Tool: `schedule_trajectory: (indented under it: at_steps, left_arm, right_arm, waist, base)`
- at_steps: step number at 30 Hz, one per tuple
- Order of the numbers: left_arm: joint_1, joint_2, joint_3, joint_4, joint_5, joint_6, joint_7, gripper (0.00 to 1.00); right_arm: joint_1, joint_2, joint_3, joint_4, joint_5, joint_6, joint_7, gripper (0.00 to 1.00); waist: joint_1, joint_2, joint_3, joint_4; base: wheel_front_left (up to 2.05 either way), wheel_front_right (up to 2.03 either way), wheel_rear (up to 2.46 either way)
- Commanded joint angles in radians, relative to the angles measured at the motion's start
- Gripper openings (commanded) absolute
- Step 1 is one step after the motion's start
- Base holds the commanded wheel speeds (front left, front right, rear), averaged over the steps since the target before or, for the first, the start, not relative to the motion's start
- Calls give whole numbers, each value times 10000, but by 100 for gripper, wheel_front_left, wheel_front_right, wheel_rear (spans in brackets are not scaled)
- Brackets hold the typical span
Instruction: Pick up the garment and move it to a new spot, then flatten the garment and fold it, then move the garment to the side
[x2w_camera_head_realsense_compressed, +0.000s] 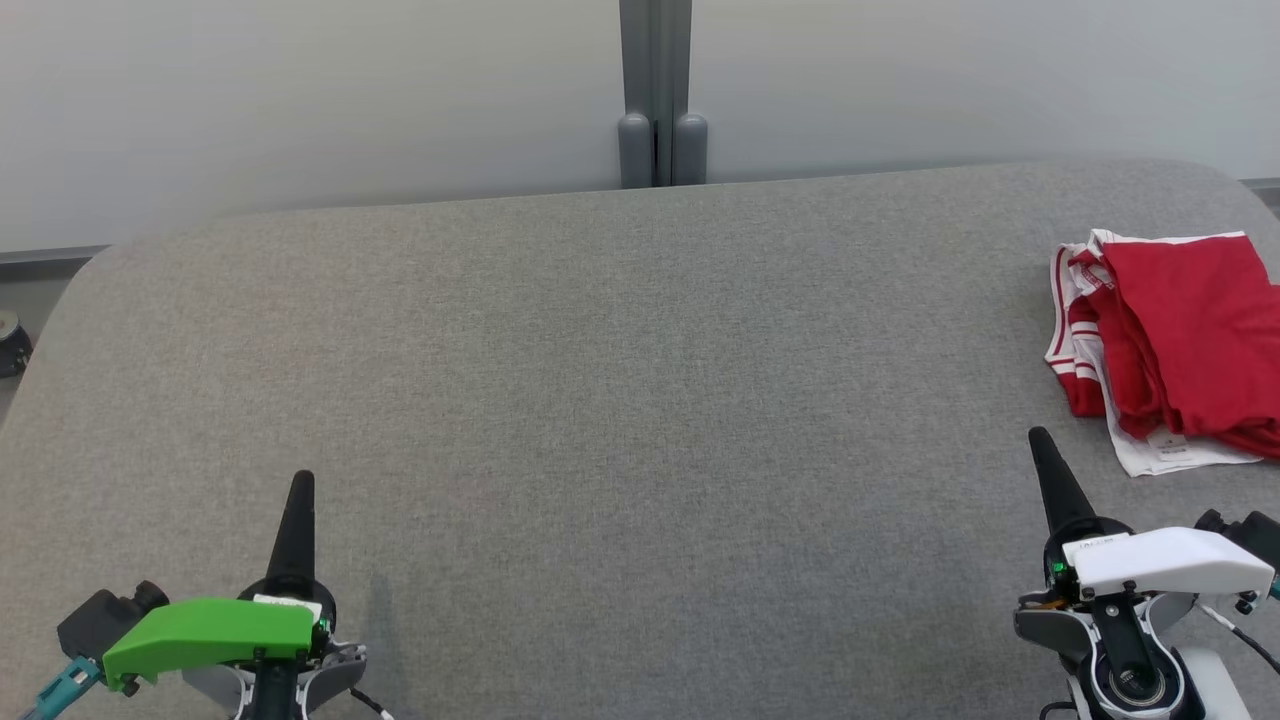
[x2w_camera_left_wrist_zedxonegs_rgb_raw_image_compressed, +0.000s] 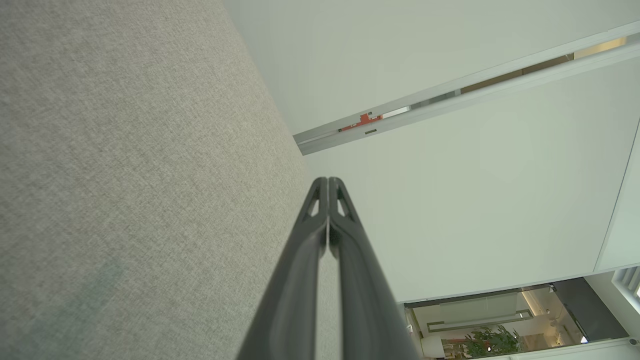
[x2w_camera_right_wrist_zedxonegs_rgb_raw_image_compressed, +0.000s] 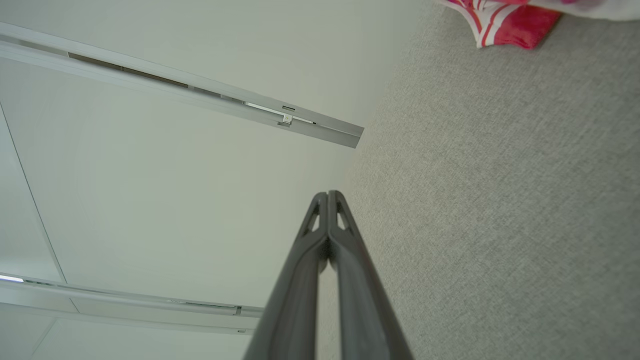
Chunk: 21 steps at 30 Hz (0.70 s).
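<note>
From my seat the garment (x2w_camera_head_realsense_compressed: 1180, 330), red with white striped trim, lies in a loose layered heap at the right edge of the worktop (x2w_camera_head_realsense_compressed: 600, 380), about midway between its far and near edges. The head view cuts off the heap's right side, so I judge its long axis only roughly: it seems to run from far to near along that edge, slanting a little.

My right gripper (x2w_camera_head_realsense_compressed: 1040, 438) hovers near the near-right corner, clenched on nothing, with its tips pointing toward the far edge. The garment's near-left hem sits just beyond and to the right of those tips, close but apart. In the right wrist view the striped trim shows ahead and off to one side over bare grey fabric.

My left gripper (x2w_camera_head_realsense_compressed: 302, 482) is near the near-left corner, also clenched and empty, with the whole width of the worktop between it and the cloth. The right arm is plainly the nearer one.

Nothing stands between the right gripper and the heap. A grey post (x2w_camera_head_realsense_compressed: 655, 100) rises behind the far edge, well clear. The jaws would have to open before any reach, I reckon, and the middle of the worktop offers room for laying the cloth flat
</note>
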Motion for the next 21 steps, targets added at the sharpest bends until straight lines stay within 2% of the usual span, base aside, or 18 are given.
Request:
schedule_trajectory:
  at_steps: [1, 21]
  left_arm:
    - [-254, 71, 78, -47, -259, -74, 55, 0]
    - [-331, 46, 489, 72, -1621, -116, 529, 0]
  right_arm:
    - [-189, -54, -43, -27, 233, 7, 78, 0]
    - [-226, -53, -197, 82, 1802, 7, 528, 0]
  waist:
    - [0, 0, -5, -7]
    - [0, 0, -63, -107]
  base:
    - [0, 0, 0]
    - [0, 0, 0]
